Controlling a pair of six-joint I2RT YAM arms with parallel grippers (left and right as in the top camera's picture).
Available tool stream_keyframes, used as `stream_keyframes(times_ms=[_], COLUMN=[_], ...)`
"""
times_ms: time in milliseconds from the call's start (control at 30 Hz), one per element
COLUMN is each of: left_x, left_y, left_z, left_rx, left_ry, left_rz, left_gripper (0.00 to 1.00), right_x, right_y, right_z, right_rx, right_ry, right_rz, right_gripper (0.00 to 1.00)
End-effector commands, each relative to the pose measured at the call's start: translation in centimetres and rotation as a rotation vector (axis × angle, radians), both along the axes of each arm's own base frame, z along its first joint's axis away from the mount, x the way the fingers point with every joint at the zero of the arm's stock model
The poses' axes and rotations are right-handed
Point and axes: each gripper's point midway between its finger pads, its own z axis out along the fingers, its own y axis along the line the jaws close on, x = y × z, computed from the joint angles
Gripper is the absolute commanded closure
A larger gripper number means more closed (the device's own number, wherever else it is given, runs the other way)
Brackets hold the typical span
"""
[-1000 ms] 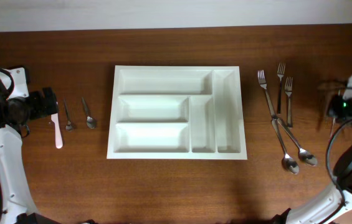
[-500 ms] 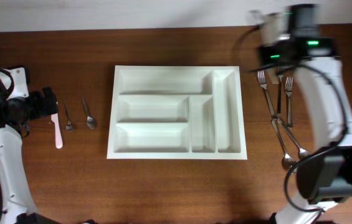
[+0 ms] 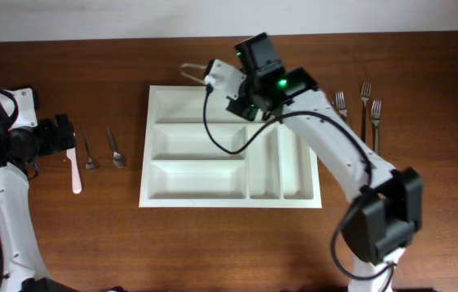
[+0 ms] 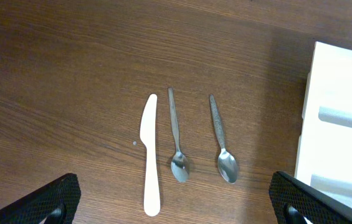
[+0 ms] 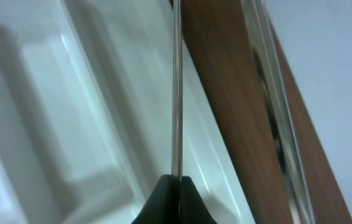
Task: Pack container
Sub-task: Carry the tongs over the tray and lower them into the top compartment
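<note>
The white container [image 3: 196, 178] lies in the middle of the table, and its compartments show nothing inside. My right gripper [image 3: 212, 79] hangs over its far edge, shut on a thin metal utensil [image 3: 188, 70] that points left. In the right wrist view the shut jaws [image 5: 176, 182] clamp the utensil's slim shaft [image 5: 176, 93] above the container [image 5: 70, 112]. My left gripper [image 3: 62, 134] stays at the table's left, open [image 4: 174, 199], above a white plastic knife [image 4: 151, 155] and two small spoons [image 4: 177, 140] [image 4: 222, 143]. The container's edge [image 4: 344, 93] shows at the right of the left wrist view.
Three forks [image 3: 365, 93] lie on the wood to the right of the container, partly behind my right arm. The knife [image 3: 75, 170] and the two small spoons [image 3: 88, 152] [image 3: 115, 148] lie to its left.
My right arm has swung from the table's right side across to the container's far edge, carrying the metal utensil. The left arm has not moved.
</note>
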Motion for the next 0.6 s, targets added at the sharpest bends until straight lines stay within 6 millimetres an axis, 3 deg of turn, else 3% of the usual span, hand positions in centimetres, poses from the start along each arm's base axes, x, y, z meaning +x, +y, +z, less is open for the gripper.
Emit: stream_keyframes(times_ms=[0, 167, 400, 567], left_x=[0.1, 0.1, 0.1, 0.1], left_y=[0.2, 0.2, 0.2, 0.2], left_z=[1.0, 1.0, 1.0, 1.0], left_rx=[0.018, 0.019, 0.018, 0.019], left_ry=[-0.02, -0.02, -0.02, -0.02], left_rz=[-0.008, -0.008, -0.008, -0.008], left_gripper=[0.01, 0.01, 0.01, 0.01], right_x=[0.9, 2.9, 1.8, 1.8], right_y=[1.4, 2.0, 3.5, 3.4], right_z=[-2.2, -5.3, -8.0, -8.5], right_rx=[0.014, 0.019, 0.07, 0.065], right_ry=[0.009, -0.002, 0.088, 0.1], right_rz=[0.05, 0.043, 0.096, 0.094], right_gripper=[0.96, 0.96, 0.96, 0.96])
